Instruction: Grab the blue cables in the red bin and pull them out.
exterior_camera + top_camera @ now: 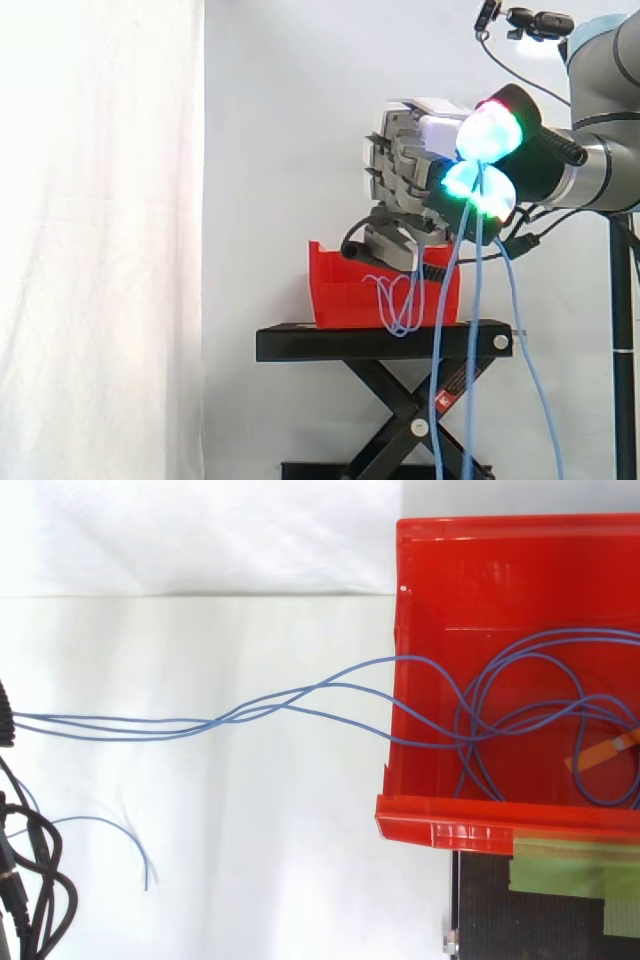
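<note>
A red bin stands on a black stand. My hand hovers above the bin's right end, and its glowing fingertips are curled and pinching the blue cables. From the pinch, several strands hang straight down past the stand. A loop of cable drapes over the bin's near wall. In the top view, the blue cables coil inside the red bin, cross its left wall and stretch out to the left edge.
An orange tag sits on the coil inside the bin. Green tape covers part of the stand beside the bin. A small camera on a mount sits above the arm. A white curtain hangs behind.
</note>
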Robot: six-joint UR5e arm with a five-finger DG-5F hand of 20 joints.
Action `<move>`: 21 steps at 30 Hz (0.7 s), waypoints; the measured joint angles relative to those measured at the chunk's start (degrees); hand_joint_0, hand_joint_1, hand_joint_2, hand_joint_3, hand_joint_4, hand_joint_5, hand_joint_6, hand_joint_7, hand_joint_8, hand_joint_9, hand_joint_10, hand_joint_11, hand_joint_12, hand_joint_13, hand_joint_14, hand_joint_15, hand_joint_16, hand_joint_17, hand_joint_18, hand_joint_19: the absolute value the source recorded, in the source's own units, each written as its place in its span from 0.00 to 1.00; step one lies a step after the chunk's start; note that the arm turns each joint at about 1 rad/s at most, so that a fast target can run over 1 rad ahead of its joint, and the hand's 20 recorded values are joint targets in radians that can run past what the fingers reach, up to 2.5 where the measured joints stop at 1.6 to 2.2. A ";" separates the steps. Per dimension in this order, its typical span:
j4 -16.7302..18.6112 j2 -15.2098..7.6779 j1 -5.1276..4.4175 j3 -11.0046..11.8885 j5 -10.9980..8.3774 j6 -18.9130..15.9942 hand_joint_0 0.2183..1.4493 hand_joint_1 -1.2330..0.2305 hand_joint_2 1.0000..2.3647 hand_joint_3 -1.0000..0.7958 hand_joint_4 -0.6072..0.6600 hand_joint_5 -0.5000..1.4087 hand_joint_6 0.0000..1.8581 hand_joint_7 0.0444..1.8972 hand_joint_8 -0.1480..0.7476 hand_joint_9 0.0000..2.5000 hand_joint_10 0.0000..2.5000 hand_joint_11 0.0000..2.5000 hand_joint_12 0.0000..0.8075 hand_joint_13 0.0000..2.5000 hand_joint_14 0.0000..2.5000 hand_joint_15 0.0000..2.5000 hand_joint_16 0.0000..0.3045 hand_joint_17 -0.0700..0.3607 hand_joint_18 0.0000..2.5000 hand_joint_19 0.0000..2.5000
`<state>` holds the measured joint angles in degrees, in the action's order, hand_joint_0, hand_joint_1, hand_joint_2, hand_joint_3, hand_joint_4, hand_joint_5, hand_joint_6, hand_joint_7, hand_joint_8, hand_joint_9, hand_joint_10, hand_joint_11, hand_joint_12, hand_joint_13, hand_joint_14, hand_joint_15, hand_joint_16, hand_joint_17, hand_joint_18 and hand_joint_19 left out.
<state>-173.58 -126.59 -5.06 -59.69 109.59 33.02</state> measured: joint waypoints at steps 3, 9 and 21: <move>0.00 -0.02 0.00 0.03 -0.03 -0.43 0.50 0.15 0.00 0.00 0.60 0.76 0.01 0.36 0.41 0.51 0.01 0.58 0.38 0.57 0.04 0.72 0.17 0.44 0.35 0.36; 0.13 -0.04 -0.07 0.35 -0.21 -0.78 0.50 0.14 0.00 0.00 0.60 0.75 0.01 0.35 0.41 0.51 0.01 0.58 0.38 0.57 0.04 0.72 0.17 0.44 0.35 0.36; 0.00 -0.04 -0.16 0.70 -0.23 -0.81 0.43 0.26 0.00 0.00 0.61 0.76 0.01 0.35 0.43 0.52 0.01 0.57 0.41 0.57 0.05 0.70 0.18 0.45 0.36 0.36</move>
<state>-173.58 -126.64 -5.22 -58.99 109.36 32.21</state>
